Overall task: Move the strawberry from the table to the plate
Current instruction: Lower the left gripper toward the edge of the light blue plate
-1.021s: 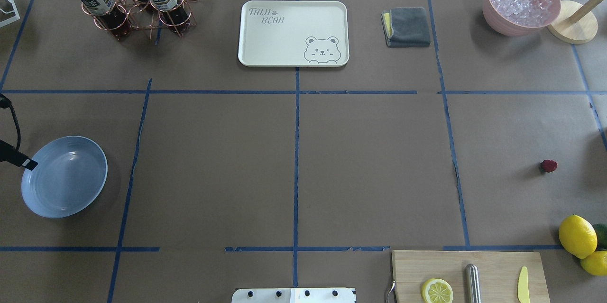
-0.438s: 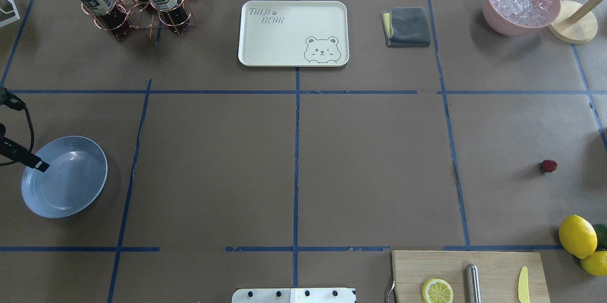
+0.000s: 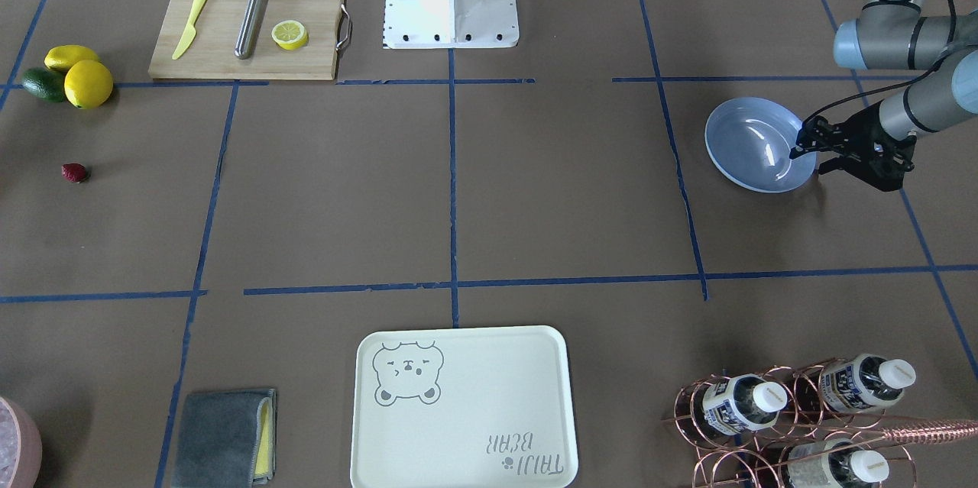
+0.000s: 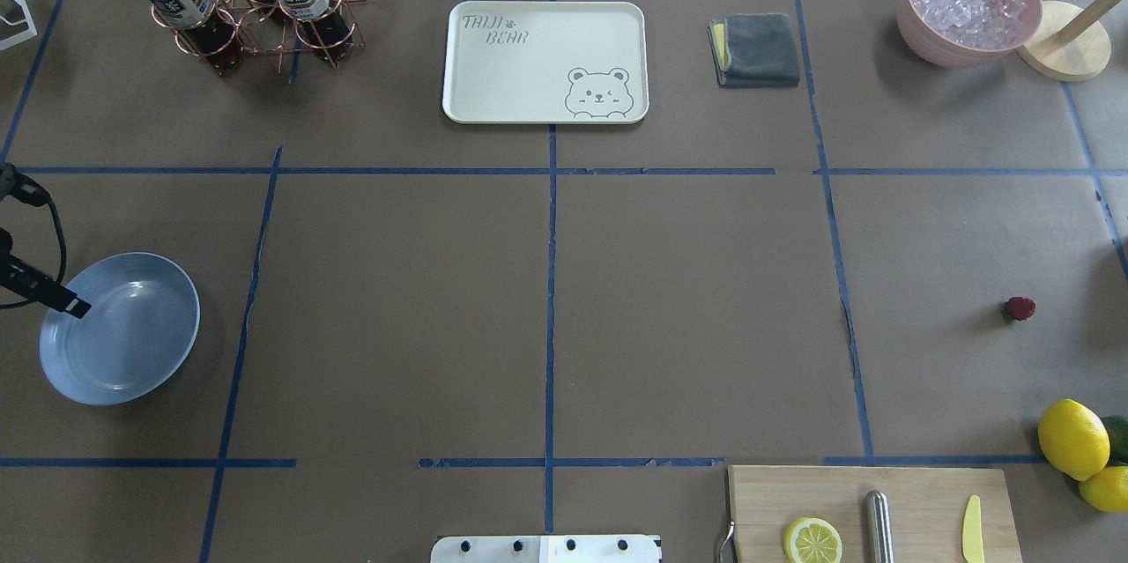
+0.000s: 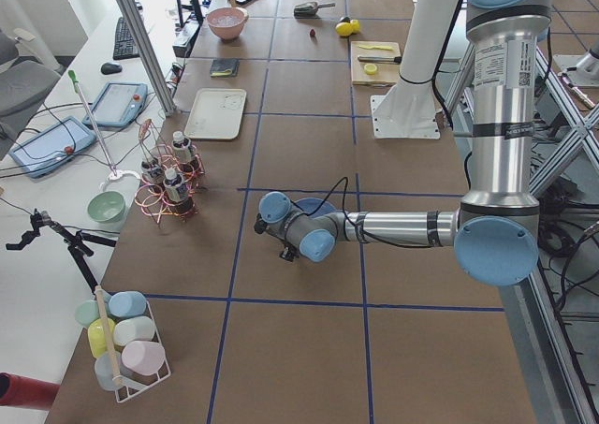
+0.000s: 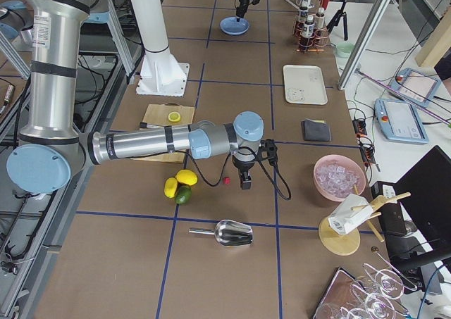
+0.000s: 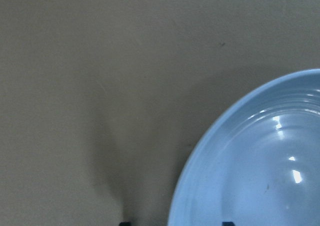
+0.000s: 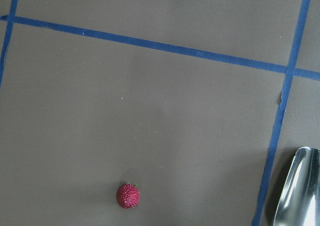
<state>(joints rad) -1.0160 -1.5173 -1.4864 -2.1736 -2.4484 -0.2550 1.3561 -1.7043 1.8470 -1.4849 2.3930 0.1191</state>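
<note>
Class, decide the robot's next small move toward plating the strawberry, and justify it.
Probably close the left gripper on the plate's rim: the strawberry lies ungripped on the table, low in the right wrist view, far from the plate.

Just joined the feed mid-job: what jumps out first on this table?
A tiny dark red strawberry lies alone on the brown paper-covered table, on the robot's right, just beyond the yellow lemons. The round light blue-grey plate sits empty at the far left, with the left gripper open over its rim.
</note>
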